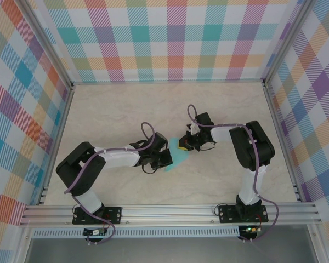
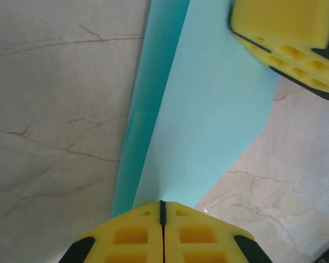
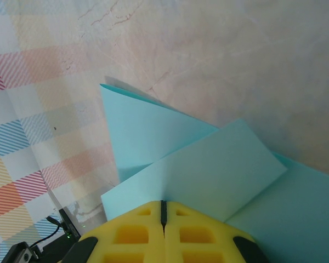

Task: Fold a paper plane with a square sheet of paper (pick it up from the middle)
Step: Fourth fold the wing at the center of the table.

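The turquoise square sheet of paper (image 1: 177, 159) lies folded between my two grippers on the marble table. My left gripper (image 1: 168, 160) is shut on its near edge, pads pressed together on the paper (image 2: 208, 109) in the left wrist view, left gripper (image 2: 162, 204). A darker folded layer (image 2: 148, 98) runs along the sheet's left side. My right gripper (image 1: 185, 144) is shut on the opposite end; its yellow fingers (image 2: 288, 33) show at the top right. In the right wrist view the right gripper (image 3: 163, 204) pinches an upper flap (image 3: 208, 170) above a second layer (image 3: 137, 126).
The beige marble tabletop (image 1: 126, 109) is ringed by plaid walls (image 1: 175, 38) and an aluminium frame (image 1: 170, 211) along the near edge. Both arms reach toward the table's middle, their cables looping above them.
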